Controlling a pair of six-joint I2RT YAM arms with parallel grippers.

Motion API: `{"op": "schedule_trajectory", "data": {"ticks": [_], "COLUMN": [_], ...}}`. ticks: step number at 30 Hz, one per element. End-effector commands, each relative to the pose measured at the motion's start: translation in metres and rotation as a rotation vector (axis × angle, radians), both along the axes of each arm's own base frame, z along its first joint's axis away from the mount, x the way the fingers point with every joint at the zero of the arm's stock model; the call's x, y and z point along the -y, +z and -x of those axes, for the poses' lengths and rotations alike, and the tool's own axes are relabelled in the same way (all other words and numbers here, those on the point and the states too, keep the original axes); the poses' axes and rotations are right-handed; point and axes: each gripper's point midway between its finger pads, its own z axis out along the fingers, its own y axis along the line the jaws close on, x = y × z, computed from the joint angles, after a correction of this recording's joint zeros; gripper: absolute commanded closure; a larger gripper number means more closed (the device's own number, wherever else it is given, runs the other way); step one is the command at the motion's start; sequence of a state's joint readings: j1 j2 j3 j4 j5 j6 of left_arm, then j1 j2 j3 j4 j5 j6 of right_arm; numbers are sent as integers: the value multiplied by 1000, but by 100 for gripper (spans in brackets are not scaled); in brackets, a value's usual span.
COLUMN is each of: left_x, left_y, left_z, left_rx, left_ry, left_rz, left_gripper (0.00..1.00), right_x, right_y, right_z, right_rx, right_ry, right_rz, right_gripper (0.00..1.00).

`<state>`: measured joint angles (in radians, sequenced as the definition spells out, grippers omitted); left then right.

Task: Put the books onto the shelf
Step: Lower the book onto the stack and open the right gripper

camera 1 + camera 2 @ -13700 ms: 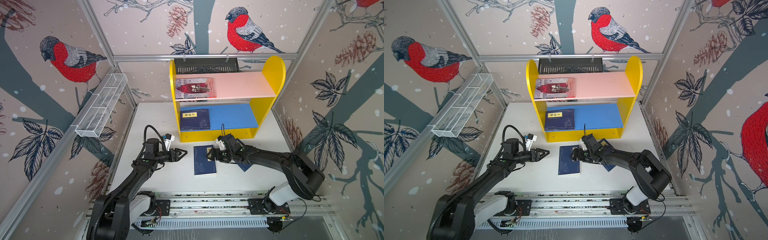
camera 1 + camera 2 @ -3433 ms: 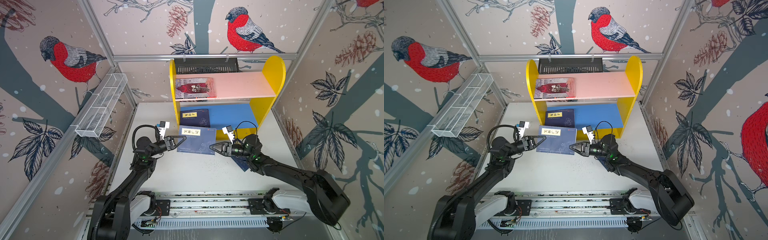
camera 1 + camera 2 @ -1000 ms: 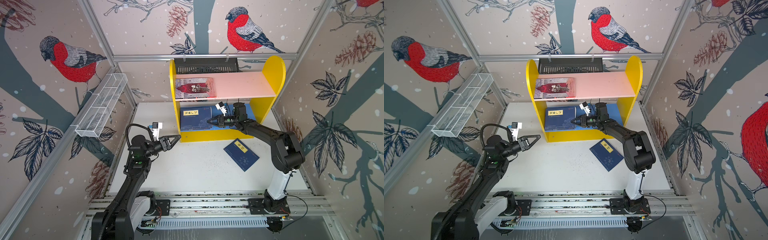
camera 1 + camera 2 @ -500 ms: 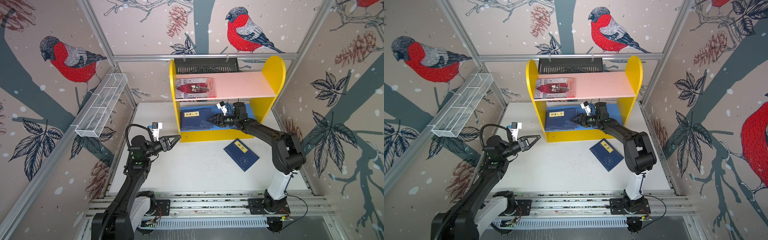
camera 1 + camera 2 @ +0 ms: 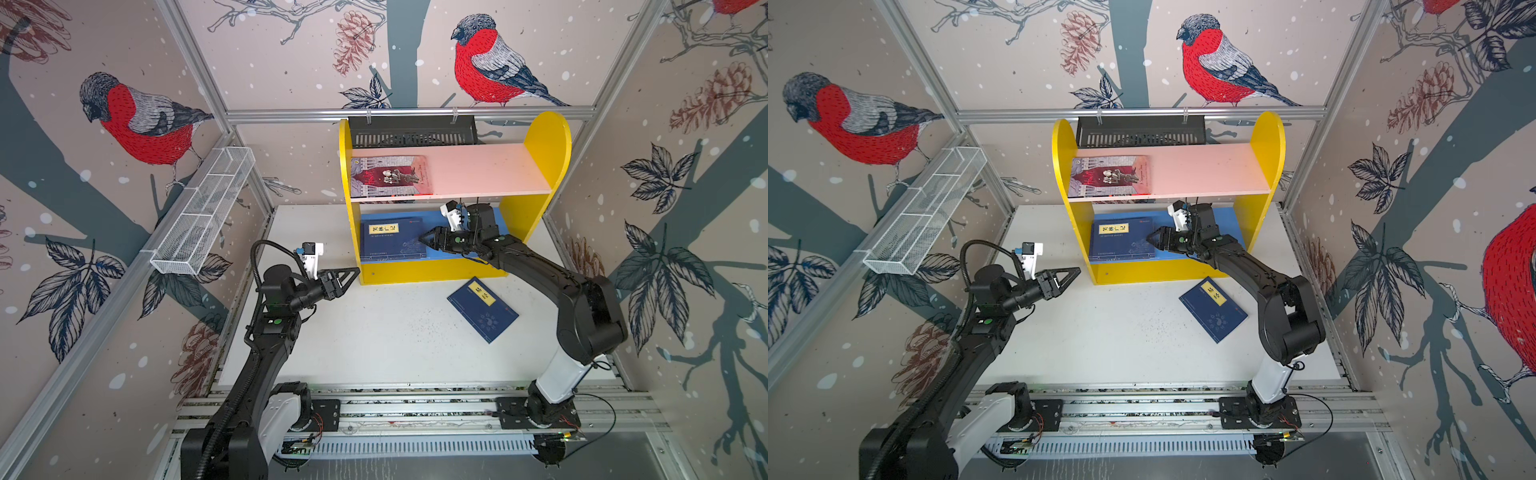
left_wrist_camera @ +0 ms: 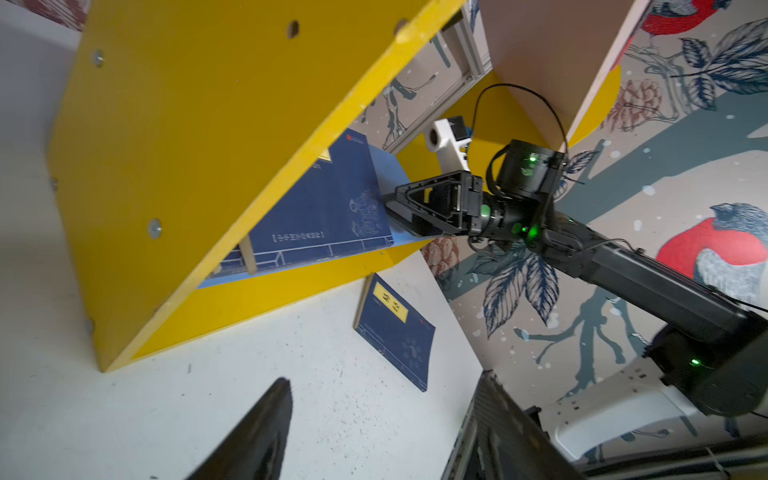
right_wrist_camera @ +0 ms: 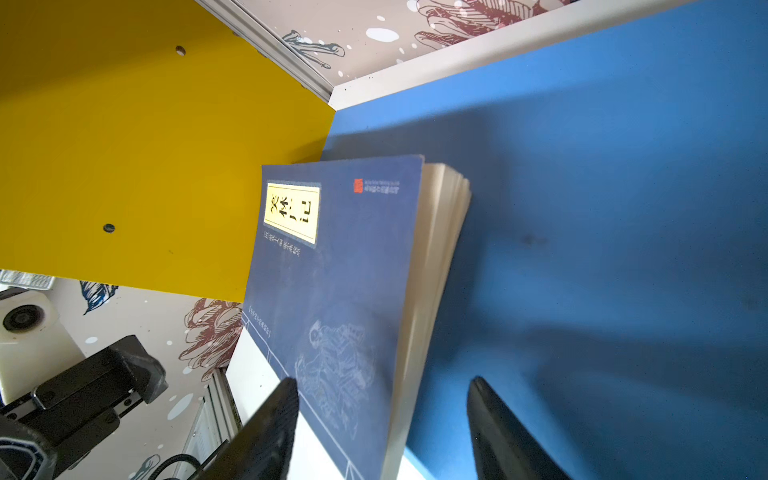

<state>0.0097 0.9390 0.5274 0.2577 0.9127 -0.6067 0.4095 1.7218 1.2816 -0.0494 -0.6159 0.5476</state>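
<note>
The yellow shelf (image 5: pixel 544 141) stands at the back of the white table. A dark red and grey book (image 5: pixel 390 176) lies flat on its pink upper board. A stack of navy books (image 5: pixel 390 241) with a yellow title label lies on the blue lower board (image 7: pixel 602 208). My right gripper (image 5: pixel 424 240) is open under the pink board, and in the right wrist view the stack's page edge (image 7: pixel 432 266) runs between its jaws. Another navy book (image 5: pixel 482 309) lies flat on the table, right of centre. My left gripper (image 5: pixel 355 272) hovers open and empty by the shelf's left front corner.
A white wire mesh basket (image 5: pixel 203 216) hangs on the left wall. A black slotted tray (image 5: pixel 411 131) hangs behind the shelf's top. The arms' base rail (image 5: pixel 415 415) runs along the table's front edge.
My right gripper has let go of the navy book, which now lies on top of the stack on the blue board. The left arm has risen.
</note>
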Motion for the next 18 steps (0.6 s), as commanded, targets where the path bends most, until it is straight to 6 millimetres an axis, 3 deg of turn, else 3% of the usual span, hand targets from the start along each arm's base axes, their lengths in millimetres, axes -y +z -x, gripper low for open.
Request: {"op": "schedule_trajectory", "data": {"ticks": [1,8,18], "left_x": [-13,-30,-28], "left_y": [-21,-33,-34], "left_z": [-9,-17,-16], "left_rx": [-10,-12,-14], "left_ry": [81,171,161], "left_rz": [-125,-236,-229], "left_gripper": [31,31,31], "right_x": [2,-9,-14], "right_y": [7,6,3], "right_z": [1,15,17], "right_rx": [45,39,29], "right_ry": [-28,2,1], "right_rz": [23,29,43], "right_gripper": [37,43,43]}}
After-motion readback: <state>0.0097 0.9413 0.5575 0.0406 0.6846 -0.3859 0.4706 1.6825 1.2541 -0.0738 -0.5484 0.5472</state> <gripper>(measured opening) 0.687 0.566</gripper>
